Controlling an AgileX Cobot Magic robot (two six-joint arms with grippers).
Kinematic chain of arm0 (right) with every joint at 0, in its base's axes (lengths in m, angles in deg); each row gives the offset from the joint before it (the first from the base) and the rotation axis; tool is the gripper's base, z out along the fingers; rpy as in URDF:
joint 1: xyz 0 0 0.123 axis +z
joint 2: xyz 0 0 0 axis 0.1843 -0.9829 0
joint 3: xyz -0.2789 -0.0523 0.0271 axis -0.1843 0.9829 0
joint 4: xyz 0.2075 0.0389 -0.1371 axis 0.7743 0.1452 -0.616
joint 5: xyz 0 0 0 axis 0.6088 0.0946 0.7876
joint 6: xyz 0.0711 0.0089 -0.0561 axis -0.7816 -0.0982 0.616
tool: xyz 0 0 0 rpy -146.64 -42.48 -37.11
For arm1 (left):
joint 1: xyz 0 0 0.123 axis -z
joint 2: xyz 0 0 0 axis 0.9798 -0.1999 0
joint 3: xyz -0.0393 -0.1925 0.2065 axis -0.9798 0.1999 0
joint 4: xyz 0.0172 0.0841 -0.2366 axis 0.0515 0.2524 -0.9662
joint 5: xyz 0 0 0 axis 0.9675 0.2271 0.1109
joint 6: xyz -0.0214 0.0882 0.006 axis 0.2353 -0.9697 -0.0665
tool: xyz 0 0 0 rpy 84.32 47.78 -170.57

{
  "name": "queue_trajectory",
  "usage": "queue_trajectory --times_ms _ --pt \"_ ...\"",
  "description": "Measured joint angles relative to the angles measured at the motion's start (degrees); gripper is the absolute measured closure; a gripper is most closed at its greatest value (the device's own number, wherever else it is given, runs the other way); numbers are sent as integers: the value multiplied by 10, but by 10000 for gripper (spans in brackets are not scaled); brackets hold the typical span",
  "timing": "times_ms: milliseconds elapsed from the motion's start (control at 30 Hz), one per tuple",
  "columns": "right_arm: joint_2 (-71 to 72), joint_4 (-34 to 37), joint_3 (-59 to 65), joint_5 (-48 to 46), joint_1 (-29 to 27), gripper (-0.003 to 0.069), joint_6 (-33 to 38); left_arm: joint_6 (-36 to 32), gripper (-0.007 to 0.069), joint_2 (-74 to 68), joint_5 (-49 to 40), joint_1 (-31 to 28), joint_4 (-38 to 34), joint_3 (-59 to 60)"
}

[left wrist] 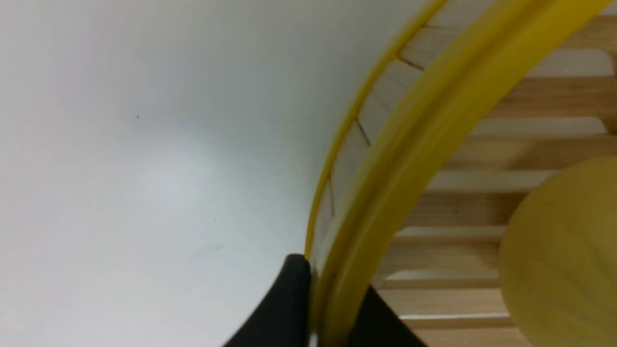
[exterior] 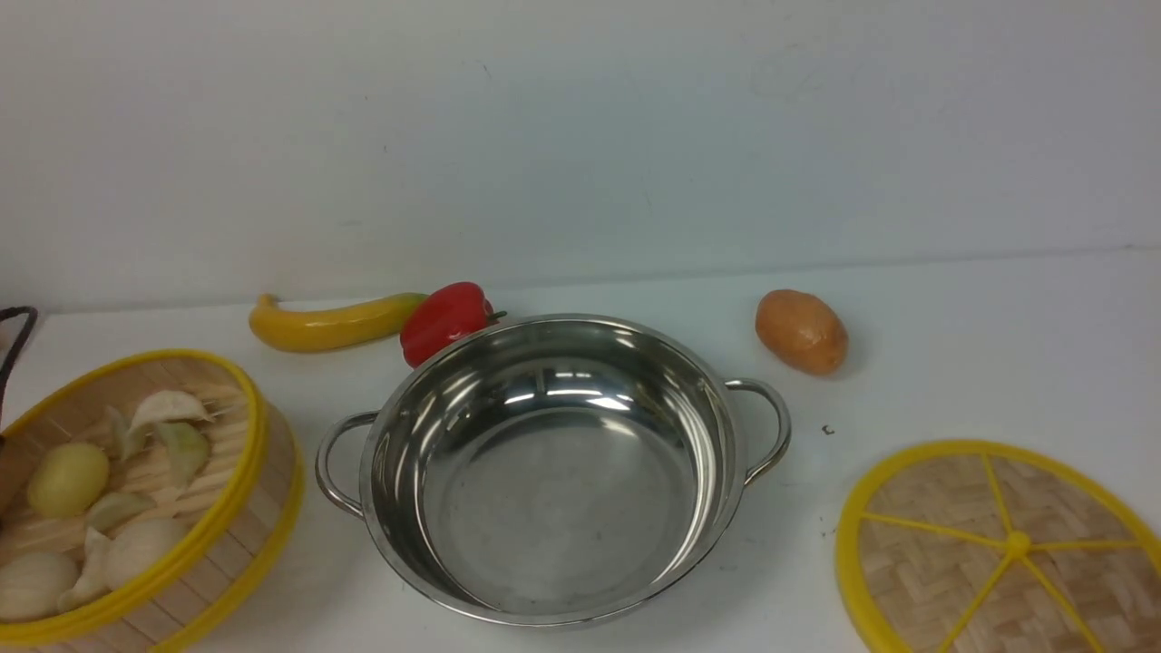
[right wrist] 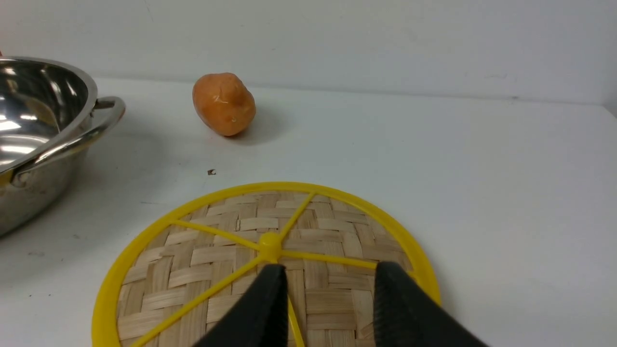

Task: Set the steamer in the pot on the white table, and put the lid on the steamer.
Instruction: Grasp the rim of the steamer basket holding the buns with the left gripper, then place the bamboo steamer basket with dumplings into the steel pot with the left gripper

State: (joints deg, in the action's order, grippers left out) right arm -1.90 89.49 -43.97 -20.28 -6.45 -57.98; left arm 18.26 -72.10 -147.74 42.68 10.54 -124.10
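Front cam looks down across the white table (exterior: 952, 363). Left wrist cam's super close on the steamer (left wrist: 414, 144) rim; right wrist's low over the lid (right wrist: 217, 250), sharing pot (right wrist: 29, 106) and potato (right wrist: 224, 103) with front.

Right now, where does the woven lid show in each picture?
Front view: lid, lower right corner, flat on the table, partly cut off.
Left wrist view: not in it.
Right wrist view: lid in foreground, under the open right tool.
Shared landmark: the potato, beyond the lid in both.
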Motion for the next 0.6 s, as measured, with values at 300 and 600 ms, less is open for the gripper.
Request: queue_trajectory --times_ms 300,600 --pt "0 0 0 0 0 418 0 26 597 14 -9 34 9 -60" --pt "0 0 0 0 0 418 0 48 597 15 -17 132 14 -136"
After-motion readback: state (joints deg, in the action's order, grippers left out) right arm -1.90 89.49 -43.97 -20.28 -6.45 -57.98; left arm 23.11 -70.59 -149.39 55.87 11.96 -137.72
